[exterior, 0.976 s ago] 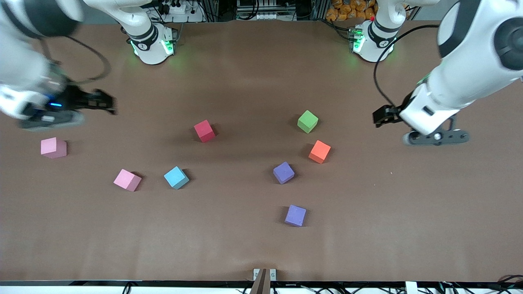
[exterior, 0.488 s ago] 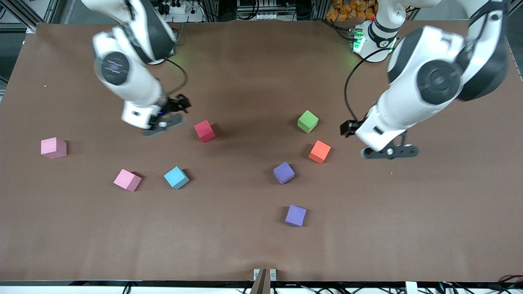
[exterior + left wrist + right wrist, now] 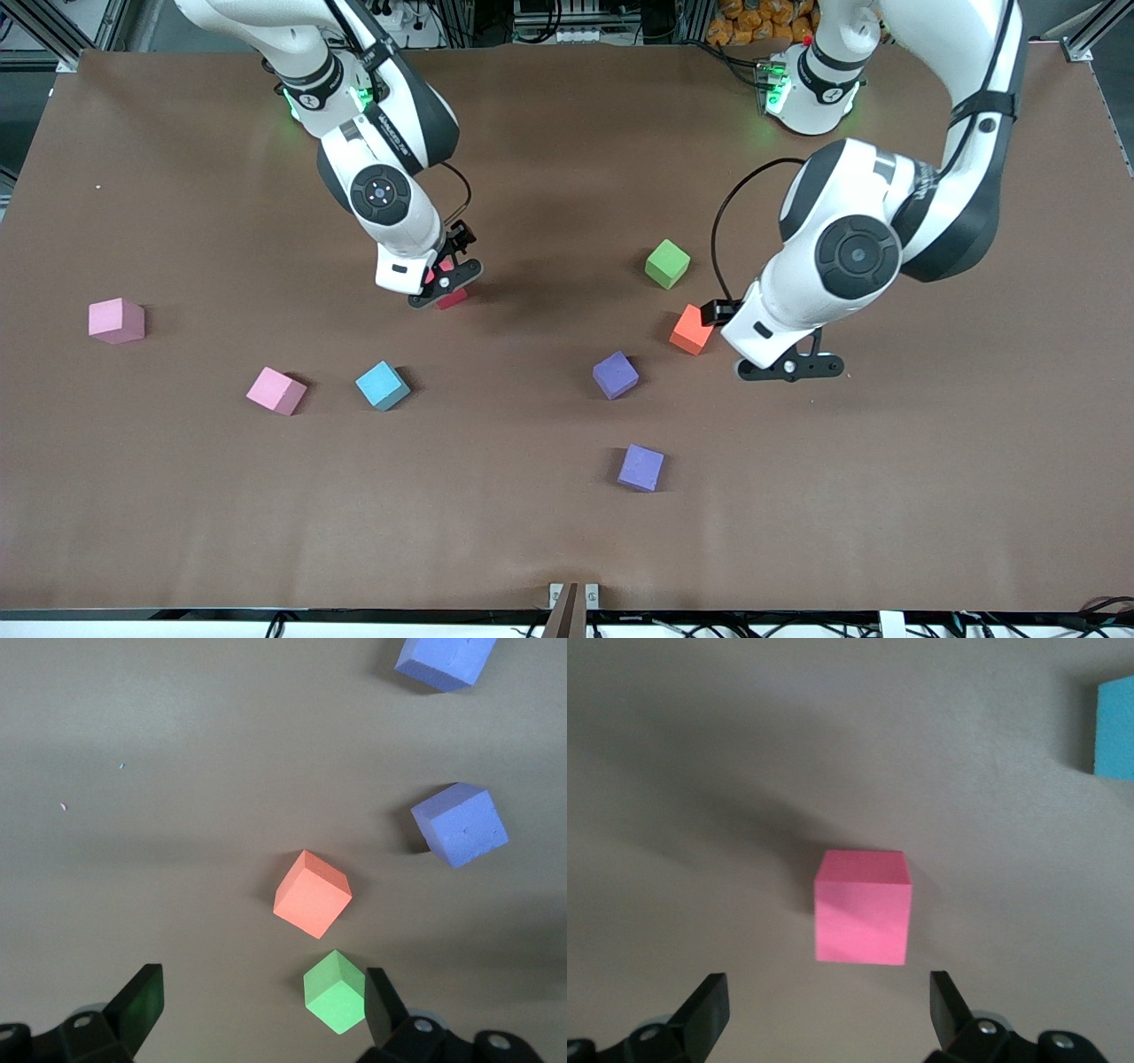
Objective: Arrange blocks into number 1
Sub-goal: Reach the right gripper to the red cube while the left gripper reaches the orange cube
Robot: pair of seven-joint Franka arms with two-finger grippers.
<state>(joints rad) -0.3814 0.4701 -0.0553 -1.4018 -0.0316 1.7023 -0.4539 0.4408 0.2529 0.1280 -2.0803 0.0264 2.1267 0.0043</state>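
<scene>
The right tool (image 3: 824,1014), fingers spread apart, hovers over the red block (image 3: 452,297), which sits at about ten o'clock from bench (image 3: 532,532) centre. The left tool (image 3: 257,1014), also spread and empty, hangs over the orange block (image 3: 692,330), with the green block (image 3: 667,264) just at its twelve o'clock. An off-centre descent could nudge either cube askew, and the left could clip green.
</scene>
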